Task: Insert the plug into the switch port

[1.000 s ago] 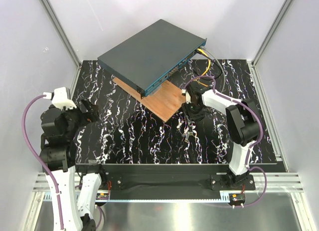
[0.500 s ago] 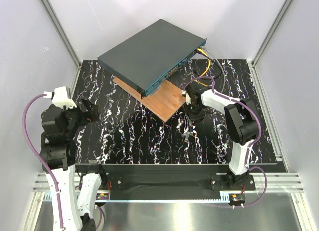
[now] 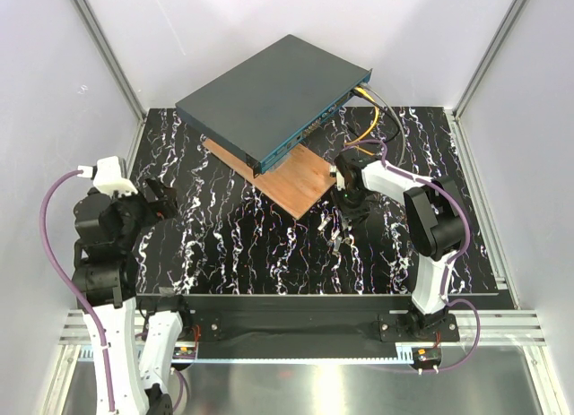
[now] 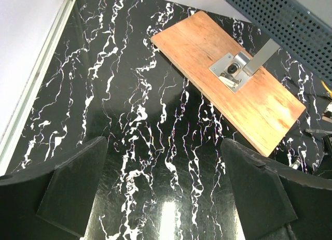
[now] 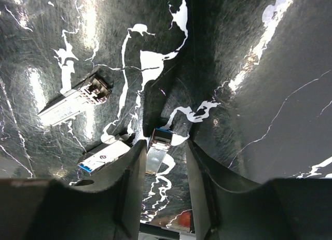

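- Right end effector (image 5: 166,142) low over desk (image 3: 224,240), half-closed, fingers either side of plug (image 5: 157,153); firm grip not discernible.
- Plug flat on desk, near side of wooden board (image 3: 300,177), well apart from switch (image 3: 269,92).
- Two small silver modules (image 5: 72,102) lying just beside plug.
- Left end effector (image 4: 163,144) wide, holding nothing, above desk at near left.
- Switch at far centre, raised over wooden board.

Tabletop (image 5: 78,32) is glossy black marble-look stuff, throwing plenty of glare. Board (image 4: 244,100) is smooth, grainy wood carrying a brushed-metal bracket (image 4: 233,69). Switch (image 3: 269,88) top looks matt.
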`<state>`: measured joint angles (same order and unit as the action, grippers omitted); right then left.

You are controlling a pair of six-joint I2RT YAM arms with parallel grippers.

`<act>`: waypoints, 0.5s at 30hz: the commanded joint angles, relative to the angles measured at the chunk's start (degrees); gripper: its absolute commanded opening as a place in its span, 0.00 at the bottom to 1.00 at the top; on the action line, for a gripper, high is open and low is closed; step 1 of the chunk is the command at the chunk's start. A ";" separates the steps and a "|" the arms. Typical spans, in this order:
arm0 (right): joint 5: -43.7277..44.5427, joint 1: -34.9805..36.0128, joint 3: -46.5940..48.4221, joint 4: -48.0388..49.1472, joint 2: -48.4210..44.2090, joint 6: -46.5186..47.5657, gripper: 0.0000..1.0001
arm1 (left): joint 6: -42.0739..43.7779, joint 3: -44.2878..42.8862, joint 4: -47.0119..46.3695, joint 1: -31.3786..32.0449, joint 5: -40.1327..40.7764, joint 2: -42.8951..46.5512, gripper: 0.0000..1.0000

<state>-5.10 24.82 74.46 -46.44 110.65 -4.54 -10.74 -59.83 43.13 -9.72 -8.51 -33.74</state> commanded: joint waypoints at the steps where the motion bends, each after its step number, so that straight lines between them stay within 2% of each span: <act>1: 0.27 0.49 0.52 -0.50 -0.44 -1.96 0.43 | 0.72 0.33 -3.41 -0.13 0.25 0.51 0.99; 9: -1.31 0.49 1.47 -1.20 2.02 -1.70 0.31 | 3.01 -3.26 -2.01 -0.13 0.26 -3.07 0.99; 12: -1.22 0.32 2.44 -1.82 1.41 -1.35 0.20 | 4.93 -5.90 1.16 -0.22 -2.81 -5.54 0.99; 15: -3.77 -1.35 2.54 -1.73 -1.39 -1.09 0.04 | 8.19 -7.40 1.60 -0.13 -7.91 -4.59 0.99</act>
<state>-6.20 24.56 75.09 -47.53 111.57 -5.63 -6.55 -63.94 44.60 -9.72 -10.72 -38.96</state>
